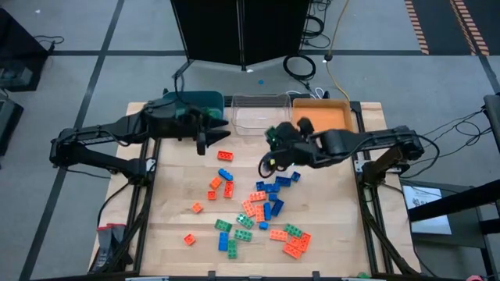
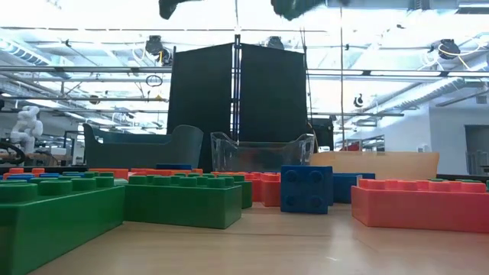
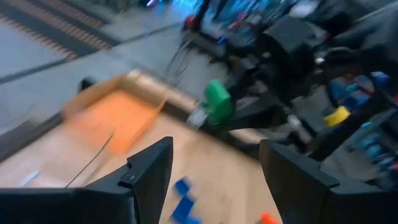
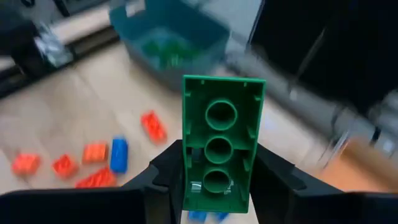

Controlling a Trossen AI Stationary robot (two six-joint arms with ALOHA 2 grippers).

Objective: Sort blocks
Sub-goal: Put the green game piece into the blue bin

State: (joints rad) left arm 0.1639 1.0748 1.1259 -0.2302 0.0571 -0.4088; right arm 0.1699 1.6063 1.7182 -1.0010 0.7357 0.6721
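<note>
Green, blue and orange-red blocks [image 1: 262,207] lie scattered over the middle and near part of the wooden table. My right gripper [image 1: 275,140] hangs above the table in front of the clear bin, shut on one green block [image 4: 222,124]. That block's hollow underside, with three round tubes, faces the wrist camera. My left gripper [image 1: 208,134] hovers just in front of the teal bin [image 1: 195,100], open [image 3: 214,155] and with nothing between its fingers. In the left wrist view the green block [image 3: 217,101] shows in the other gripper. Green blocks lie inside the teal bin [image 4: 174,43]. My right gripper pinches the green block between its two fingers, one on each long side, at the end nearest the wrist [image 4: 189,171]. The block is lifted clear of the table and sticks out forward past the fingertips, along the fingers.
Three bins stand in a row at the far edge: the teal bin, a clear bin [image 1: 234,100] and an orange bin [image 1: 344,104]. In the low view big green [image 2: 183,200], blue [image 2: 306,189] and orange-red blocks [image 2: 416,205] stand close to the camera. Bare wood shows at the table's left.
</note>
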